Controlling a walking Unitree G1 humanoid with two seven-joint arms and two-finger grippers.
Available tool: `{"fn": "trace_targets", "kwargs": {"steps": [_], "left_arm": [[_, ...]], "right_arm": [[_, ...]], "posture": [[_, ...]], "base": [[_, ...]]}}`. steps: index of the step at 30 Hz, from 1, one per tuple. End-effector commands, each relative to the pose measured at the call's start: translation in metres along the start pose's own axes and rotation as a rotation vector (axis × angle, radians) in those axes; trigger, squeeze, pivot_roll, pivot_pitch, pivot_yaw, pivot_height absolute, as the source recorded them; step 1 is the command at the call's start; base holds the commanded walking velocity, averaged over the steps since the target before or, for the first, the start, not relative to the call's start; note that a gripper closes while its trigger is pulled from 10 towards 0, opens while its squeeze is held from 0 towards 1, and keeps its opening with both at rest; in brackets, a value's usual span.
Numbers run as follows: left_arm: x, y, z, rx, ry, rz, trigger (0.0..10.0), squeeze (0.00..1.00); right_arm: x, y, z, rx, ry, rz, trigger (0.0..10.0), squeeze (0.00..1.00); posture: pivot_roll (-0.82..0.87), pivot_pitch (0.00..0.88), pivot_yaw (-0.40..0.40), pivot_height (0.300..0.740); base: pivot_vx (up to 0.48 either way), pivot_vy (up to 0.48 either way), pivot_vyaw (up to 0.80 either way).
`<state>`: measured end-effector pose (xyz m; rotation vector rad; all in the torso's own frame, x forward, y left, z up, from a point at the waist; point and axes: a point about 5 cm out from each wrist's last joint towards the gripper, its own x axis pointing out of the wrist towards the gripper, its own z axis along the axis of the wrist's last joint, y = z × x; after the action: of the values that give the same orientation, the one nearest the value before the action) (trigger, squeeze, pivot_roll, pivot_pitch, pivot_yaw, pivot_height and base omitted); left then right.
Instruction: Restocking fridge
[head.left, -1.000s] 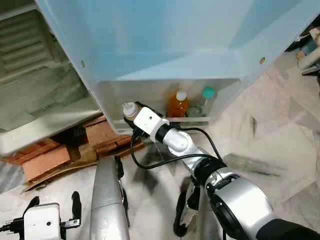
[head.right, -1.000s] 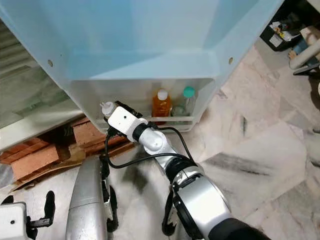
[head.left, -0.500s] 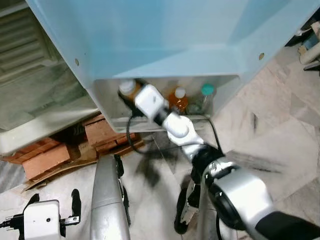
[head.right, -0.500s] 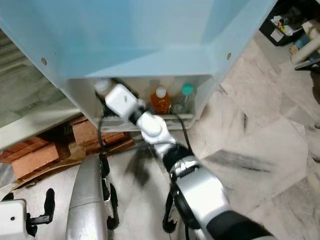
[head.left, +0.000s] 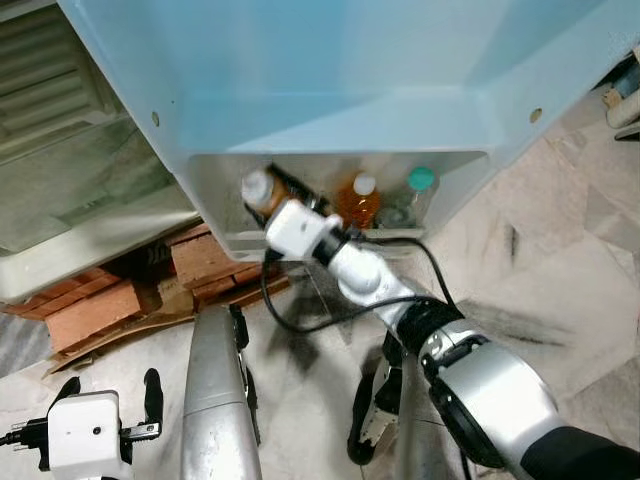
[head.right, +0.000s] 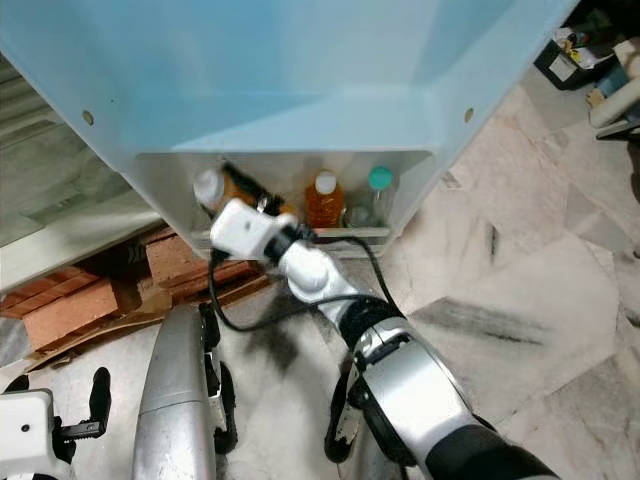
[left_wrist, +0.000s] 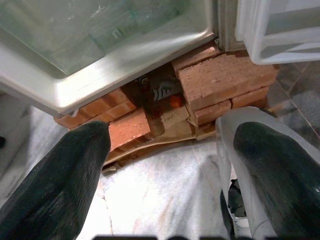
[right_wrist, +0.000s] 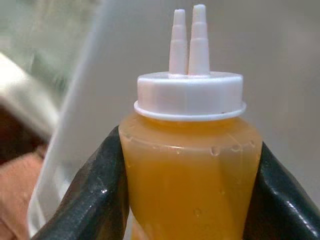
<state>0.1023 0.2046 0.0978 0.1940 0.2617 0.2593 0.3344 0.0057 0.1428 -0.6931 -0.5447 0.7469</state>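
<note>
r gripper (right_wrist: 187, 165) is clamped on a squeeze bottle (right_wrist: 189, 165) of orange-yellow sauce w/ a white twin-nozzle cap (right_wrist: 189, 95); the black fingers (right_wrist: 95, 200) press both sides of the bottle body just under the cap. in the head views the r arm (head.left: 400, 310) reaches fwd and down into the bottom door bin (head.left: 225, 215) of the open fridge door (head.left: 330, 70), and the bottle (head.left: 262, 190) sits tilted at the bin's l end, cap toward the robot's left, above the bin's front rail. can't tell if its base touches the bin floor.

same bin, toward the right: an orange drink bottle w/ white cap (head.left: 357, 200), then a clear bottle w/ teal cap (head.left: 415, 192), both upright, just beside each other and apart from the held bottle. a black cable (head.left: 300, 325) loops from the white wrist camera housing (head.left: 295, 230) back along the arm.

l gripper (left_wrist: 165, 165) hangs low by the robot's side, fingers spread wide w/ nothing between them; in the head view it's at the lower l (head.left: 110, 400) over the marble floor (head.left: 560, 250). its wrist view looks past the fingers at red bricks (left_wrist: 220, 82) stacked under the fridge body, cardboard scraps (left_wrist: 170, 122) among them, and a glass shelf edge (left_wrist: 100, 65) of the fridge interior above.
</note>
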Motion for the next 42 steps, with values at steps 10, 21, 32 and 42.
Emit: {"fn": "trace_targets", "kwargs": {"steps": [10,21,32,42], "left_arm": [[-0.018,0.013,-0.005,0.050,0.067,0.010,10.0,0.00],[-0.024,0.015,-0.005,0.061,0.088,-0.004,10.0,0.00],[-0.021,0.014,-0.007,0.057,0.090,-0.010,10.0,0.00],[-0.018,0.014,-0.008,0.058,0.086,-0.014,10.0,0.00]], "right_arm": [[0.010,0.016,0.018,-0.252,-0.132,-0.014,10.0,0.00],[-0.002,0.015,-0.013,-0.088,0.149,-0.061,10.0,0.00],[-0.025,0.023,-0.045,0.244,0.425,-0.121,10.0,0.00],[-0.030,0.015,-0.053,0.351,0.468,-0.139,10.0,0.00]], "posture": [[0.28,0.467,-0.030,0.560],[0.28,0.486,-0.023,0.560],[0.28,0.481,-0.025,0.560],[0.28,0.473,-0.026,0.560]], "base": [[0.000,0.000,0.00],[0.000,0.000,0.00],[0.000,0.000,0.00],[0.000,0.000,0.00]]}}
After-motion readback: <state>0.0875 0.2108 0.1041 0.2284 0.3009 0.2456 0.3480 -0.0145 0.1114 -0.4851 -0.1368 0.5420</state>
